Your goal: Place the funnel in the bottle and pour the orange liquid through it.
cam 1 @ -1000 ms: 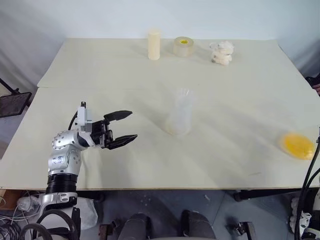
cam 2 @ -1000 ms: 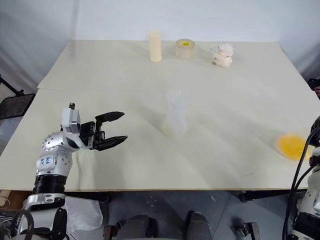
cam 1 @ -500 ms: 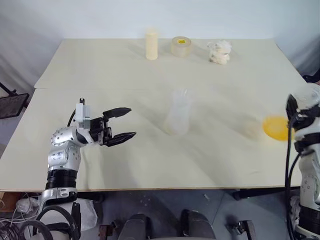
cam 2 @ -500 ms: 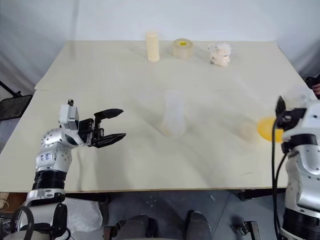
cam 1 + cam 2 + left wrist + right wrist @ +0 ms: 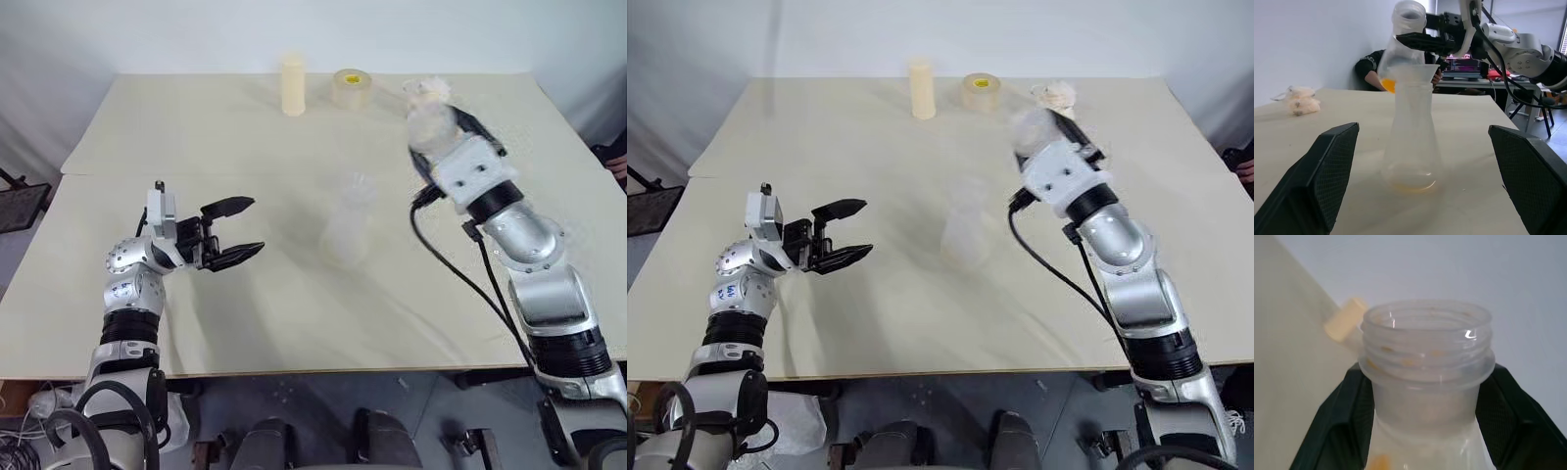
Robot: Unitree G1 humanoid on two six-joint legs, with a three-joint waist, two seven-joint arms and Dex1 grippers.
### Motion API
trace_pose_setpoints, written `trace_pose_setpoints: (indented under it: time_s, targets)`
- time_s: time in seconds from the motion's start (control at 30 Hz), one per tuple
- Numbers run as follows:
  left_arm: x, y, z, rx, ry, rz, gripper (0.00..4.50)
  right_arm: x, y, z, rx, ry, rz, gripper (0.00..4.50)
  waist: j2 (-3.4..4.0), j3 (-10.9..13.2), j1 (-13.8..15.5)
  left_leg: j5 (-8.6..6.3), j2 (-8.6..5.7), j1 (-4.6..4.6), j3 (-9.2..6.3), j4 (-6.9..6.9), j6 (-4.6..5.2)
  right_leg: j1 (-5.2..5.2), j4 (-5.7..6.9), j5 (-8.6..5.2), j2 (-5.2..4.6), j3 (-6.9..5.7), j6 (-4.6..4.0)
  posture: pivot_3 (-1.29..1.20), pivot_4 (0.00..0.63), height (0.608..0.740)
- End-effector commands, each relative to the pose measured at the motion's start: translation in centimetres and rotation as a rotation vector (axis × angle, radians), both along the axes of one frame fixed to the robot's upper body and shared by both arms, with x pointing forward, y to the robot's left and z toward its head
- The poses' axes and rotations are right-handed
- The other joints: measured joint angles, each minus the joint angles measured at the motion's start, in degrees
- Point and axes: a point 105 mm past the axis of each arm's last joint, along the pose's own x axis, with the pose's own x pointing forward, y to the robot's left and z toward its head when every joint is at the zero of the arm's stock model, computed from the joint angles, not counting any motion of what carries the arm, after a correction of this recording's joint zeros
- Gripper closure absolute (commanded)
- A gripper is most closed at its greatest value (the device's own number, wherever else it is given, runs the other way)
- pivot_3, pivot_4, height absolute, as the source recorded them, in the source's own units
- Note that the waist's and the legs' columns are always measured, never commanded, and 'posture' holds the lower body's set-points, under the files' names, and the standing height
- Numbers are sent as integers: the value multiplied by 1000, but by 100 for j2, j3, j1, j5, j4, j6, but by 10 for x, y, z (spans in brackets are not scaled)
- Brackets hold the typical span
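Clear plastic everywhere makes this pour tricky. Our right gripper has its jaws clamped on the neck of a threaded clear plastic container carrying the translucent orange liquid, raised just beside the small see-through funnel. The funnel sits in the neck of the flask-shaped translucent bottle mid-tabletop. Our left gripper hovers well apart from the bottle, jaws wide and empty, so nothing steadies it. If we tip before the mouth is over the funnel, liquid spills; a nudge could topple funnel or bottle.
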Motion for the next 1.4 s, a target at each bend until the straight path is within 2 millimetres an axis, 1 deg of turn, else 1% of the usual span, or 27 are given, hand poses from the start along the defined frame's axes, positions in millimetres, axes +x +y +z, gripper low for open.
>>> trace_pose_setpoints:
  time_s: [0.03,0.17,0.53,0.83,1.0,1.4]
  targets:
    - [1,-1,13,10,-58,-6,0,-4,9,10,-125,-101,12,2062,-1,1,7,0,1,-2,0,1,0,0,-1,0,-1,1,0,0,150,740]
    - [0,-3,15,11,-68,-13,0,0,15,8,-269,-168,13,2062,-2,1,-3,0,2,-3,-1,2,0,0,-2,0,-2,0,0,0,150,740]
    - [-3,-5,14,10,-67,-16,0,7,20,9,-425,-285,4,2062,-2,1,-29,0,8,-3,-3,1,0,0,-2,0,-2,1,0,0,150,740]
    - [-5,-6,15,9,-65,-21,0,11,21,11,-503,-362,4,2062,-2,1,-72,0,11,-3,-6,0,0,0,-1,0,-2,1,0,0,150,740]
    - [-5,-5,16,9,-66,-23,0,11,23,7,-576,-401,18,2062,-2,1,-134,0,13,-3,-10,-2,0,0,-2,0,-2,1,0,0,150,740]
    - [-6,-7,16,6,-65,-31,0,10,23,8,-640,-468,22,2062,-2,1,-141,0,16,-3,-13,-4,0,-1,-1,0,-4,2,0,0,150,740]
